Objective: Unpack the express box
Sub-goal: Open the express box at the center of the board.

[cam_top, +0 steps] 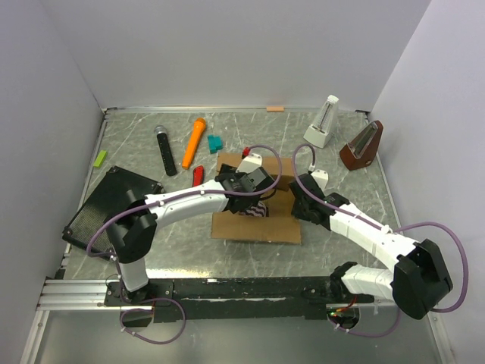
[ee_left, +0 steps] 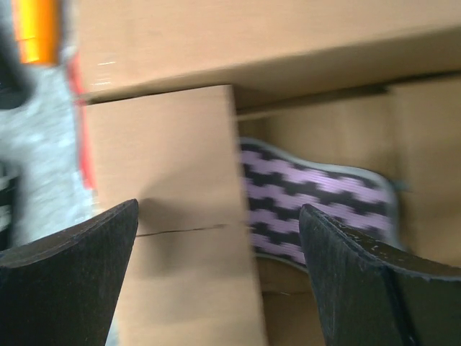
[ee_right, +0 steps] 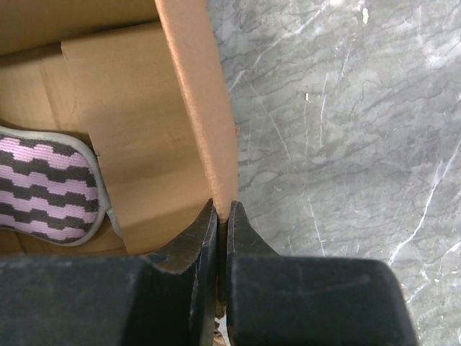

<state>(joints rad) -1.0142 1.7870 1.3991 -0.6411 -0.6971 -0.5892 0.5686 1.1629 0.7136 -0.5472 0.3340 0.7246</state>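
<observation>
While both arms reach to mid-surface, the holdings stand as listed.

1. Box (cam_top: pixel 258 226): brown corrugated cardboard, at the centre of the grey marbled surface (cam_top: pixel 341 174). Flaps open; the near flap lies flat toward the arm bases.
2. Pouch (ee_left: pixel 310 202): purple-and-black zigzag weave with grey edging. It lies flat on the box floor, and in the left wrist view a side flap hides its left end.
3. Left pincer (ee_left: pixel 216 216): fingers spread wide over the box's left part, above the side flap and the pouch. Nothing is between them.
4. Right pincer (ee_right: pixel 222 209): fingertips pressed together on the thin cardboard edge at the box's right side, bare surface just beyond it.
5. Black case (cam_top: pixel 106 201): flat and ribbed, at the left side of the surface, well apart from the box.
6. Black stick (cam_top: pixel 165 150) and orange tube (cam_top: pixel 194 142): side by side, beyond the box to the left.
7. Teal block (cam_top: pixel 215 142): just right of the tube.
8. Green block (cam_top: pixel 100 158): near the left wall.
9. Red item (cam_top: pixel 198 176): just beside the box's left far corner, too small to identify.
10. White metronome (cam_top: pixel 323 121) and brown metronome (cam_top: pixel 362 145): both upright, at the far right.
</observation>
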